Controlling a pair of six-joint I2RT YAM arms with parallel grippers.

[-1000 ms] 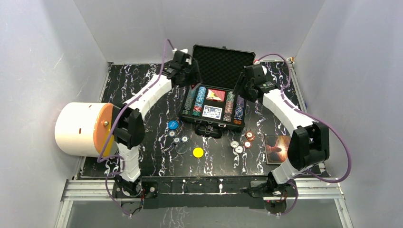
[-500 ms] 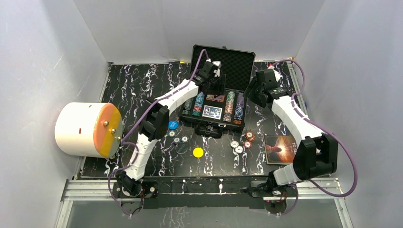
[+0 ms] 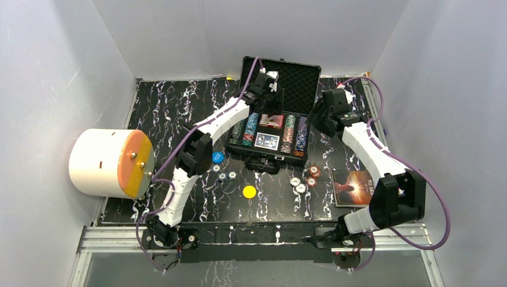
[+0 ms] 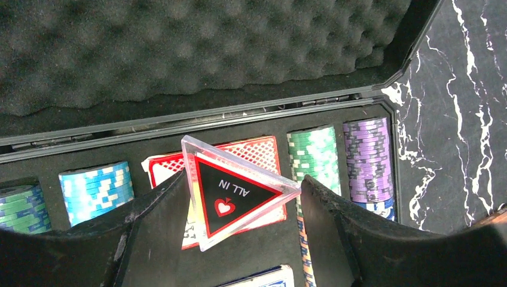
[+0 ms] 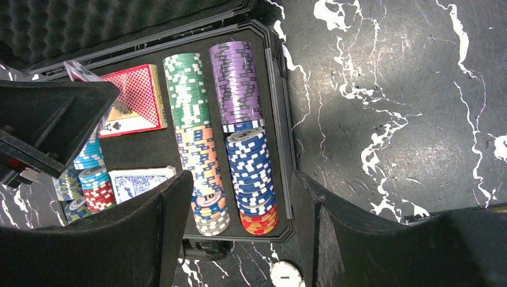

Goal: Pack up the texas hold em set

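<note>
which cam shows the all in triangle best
Left wrist: the all in triangle fills the middle between the jaws, lettering readable. Top external shows only a tiny reddish blur; right wrist shows only a clear corner near its left edge.

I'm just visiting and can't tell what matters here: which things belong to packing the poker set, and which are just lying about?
Belongs to the job: black case, chip stacks, red deck, blue deck, ALL IN triangle, loose chips, yellow disc.

Just lying about: white cylinder, book.
</note>
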